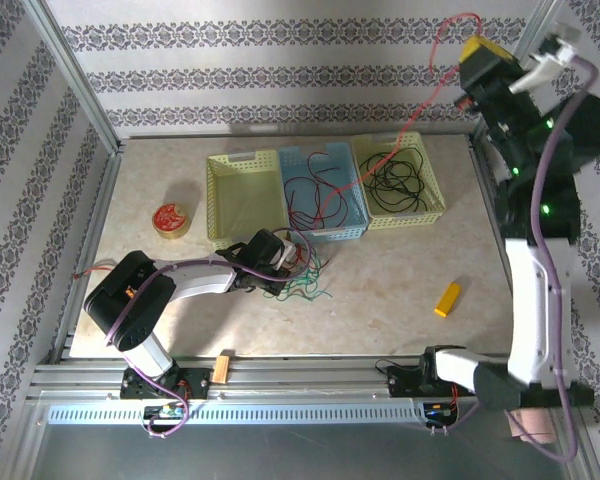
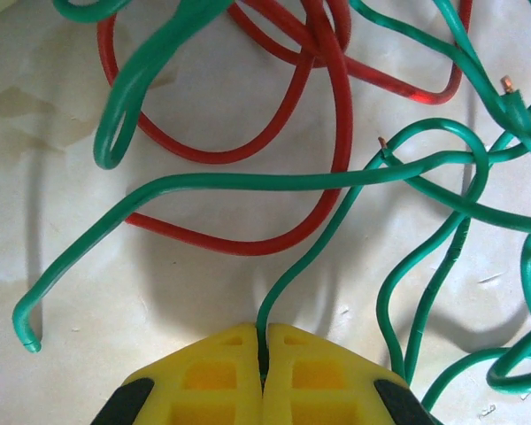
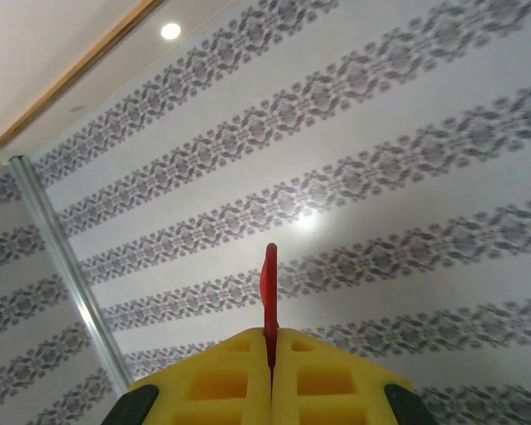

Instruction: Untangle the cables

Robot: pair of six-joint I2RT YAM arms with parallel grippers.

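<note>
While the left gripper pinches a green cable low down, right gripper raised high, clamped on a red cable trailing to the blue basket

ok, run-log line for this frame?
left gripper: shut on green cable, low on table | right gripper: shut on red cable, raised high | black cable: coiled in right yellow basket

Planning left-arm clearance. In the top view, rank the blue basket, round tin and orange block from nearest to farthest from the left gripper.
From the left gripper:
1. blue basket, just beyond it, slightly right.
2. round tin, off to its left.
3. orange block, farthest, on the right.
</note>
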